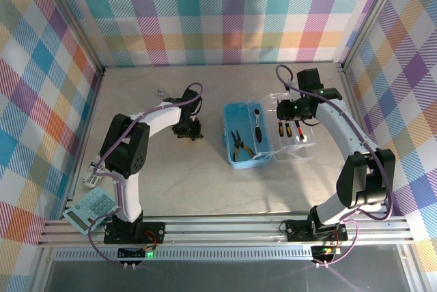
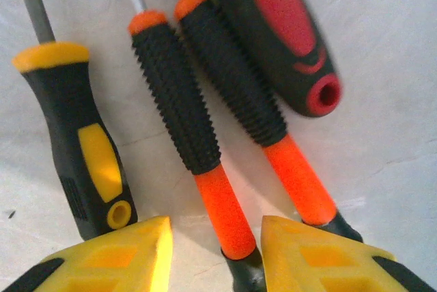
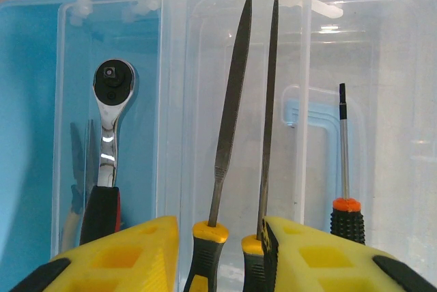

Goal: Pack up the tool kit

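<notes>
The light-blue case [image 1: 233, 116] is seen lying open near the middle of the table [image 1: 177, 183]. Pliers [image 1: 240, 143] and a ratchet [image 1: 257, 117] are laid inside it, and its clear lid [image 1: 307, 150] is folded out to the right. The right gripper [image 3: 220, 258] is held high over that lid, its fingers parted in the air above two slim files [image 3: 230, 114] (a gap is left below them, so nothing is clamped). A small screwdriver [image 3: 347, 217] is seen just beside them. The left gripper [image 2: 215, 258] is likewise unclenched and straddles the orange end of a ribbed screwdriver [image 2: 174, 108], one of four tools laid on the table left of the case.
</notes>
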You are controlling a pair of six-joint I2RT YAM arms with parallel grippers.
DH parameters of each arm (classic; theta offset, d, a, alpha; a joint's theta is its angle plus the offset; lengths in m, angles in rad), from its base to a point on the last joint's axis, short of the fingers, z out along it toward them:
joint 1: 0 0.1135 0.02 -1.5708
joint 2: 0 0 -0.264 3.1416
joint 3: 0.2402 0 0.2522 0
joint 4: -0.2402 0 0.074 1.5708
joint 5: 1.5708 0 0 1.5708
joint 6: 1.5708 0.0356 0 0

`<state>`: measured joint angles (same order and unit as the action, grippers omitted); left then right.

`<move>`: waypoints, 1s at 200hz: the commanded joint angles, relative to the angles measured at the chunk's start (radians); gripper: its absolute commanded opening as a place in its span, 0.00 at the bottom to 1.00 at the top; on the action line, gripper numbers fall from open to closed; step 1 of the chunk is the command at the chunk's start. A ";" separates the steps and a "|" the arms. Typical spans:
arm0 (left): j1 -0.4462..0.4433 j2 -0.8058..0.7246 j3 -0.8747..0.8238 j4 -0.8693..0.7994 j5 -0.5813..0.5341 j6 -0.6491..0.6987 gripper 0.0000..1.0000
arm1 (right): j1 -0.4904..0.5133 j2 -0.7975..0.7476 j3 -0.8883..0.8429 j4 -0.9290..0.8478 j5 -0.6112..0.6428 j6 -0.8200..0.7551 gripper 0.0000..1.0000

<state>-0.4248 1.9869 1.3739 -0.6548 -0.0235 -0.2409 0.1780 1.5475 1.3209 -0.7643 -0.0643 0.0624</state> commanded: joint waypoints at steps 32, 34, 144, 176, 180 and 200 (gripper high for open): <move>0.009 0.011 -0.034 -0.027 -0.001 0.014 0.35 | 0.007 -0.027 -0.014 0.003 -0.023 -0.015 0.38; 0.010 0.015 -0.034 -0.026 0.002 0.013 0.35 | 0.007 -0.027 -0.013 0.003 -0.023 -0.015 0.38; 0.017 -0.016 -0.016 -0.066 -0.022 0.031 0.00 | 0.006 -0.059 -0.016 -0.006 -0.026 -0.015 0.40; 0.017 -0.093 0.008 -0.119 -0.055 0.047 0.00 | 0.006 -0.073 -0.012 -0.008 -0.040 -0.016 0.43; 0.017 -0.104 0.013 -0.127 -0.058 0.049 0.00 | 0.006 -0.074 -0.012 -0.007 -0.044 -0.015 0.43; 0.018 -0.162 0.036 -0.157 -0.064 0.058 0.00 | 0.007 -0.082 -0.008 -0.002 -0.068 -0.010 0.49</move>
<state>-0.4137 1.9350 1.3659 -0.7322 -0.0582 -0.2104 0.1780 1.4948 1.3106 -0.7620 -0.0860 0.0620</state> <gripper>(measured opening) 0.085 0.458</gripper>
